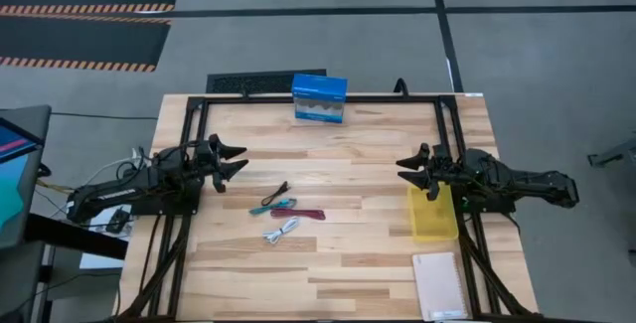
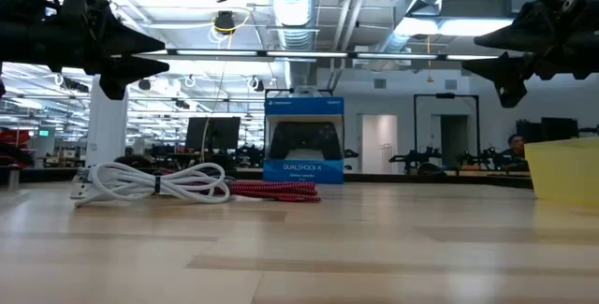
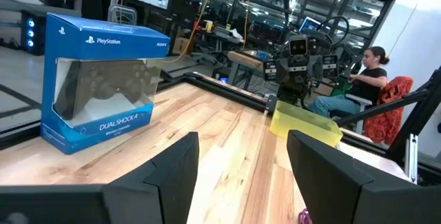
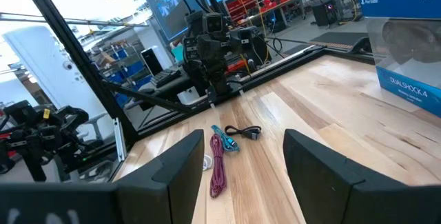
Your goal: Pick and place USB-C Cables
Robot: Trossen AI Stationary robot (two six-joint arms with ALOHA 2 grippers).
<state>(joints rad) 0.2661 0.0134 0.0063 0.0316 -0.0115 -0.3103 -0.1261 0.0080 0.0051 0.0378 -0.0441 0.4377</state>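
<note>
Worktop: a pale butcher-block wooden table (image 1: 328, 263) with a black metal frame along its edges.

Left gripper (image 1: 235, 161): hung above the table's left side, clear of the surface, its two dark fingers (image 3: 172, 172) spread apart with nothing between them.

Right gripper (image 1: 409, 169): hung above the right side, over the inner end of the yellow tray, fingers (image 4: 313, 162) likewise apart and empty.

USB-C cables, four short bundles, lay grouped on the table between the two arms, nearer the left one:
- thin black cable (image 1: 275, 194), farthest toward the back of the group;
- teal cable (image 1: 274, 205), just beside the black one and close against the maroon-red one;
- maroon-red braided cable (image 1: 310, 213), stretched to the right of the teal one;
- white coiled cable (image 1: 282, 230), nearest the front edge, a little apart from the rest.
None was touched by either gripper.

Other items:
- blue cardboard box with a clear window showing a game controller (image 1: 319, 98), stood at the back edge, centre;
- shallow yellow plastic tray (image 1: 434, 219), on the right side;
- white spiral-bound notepad (image 1: 439, 285), at the front right corner;
- a seated person (image 3: 364, 83), in the room beyond the table.
</note>
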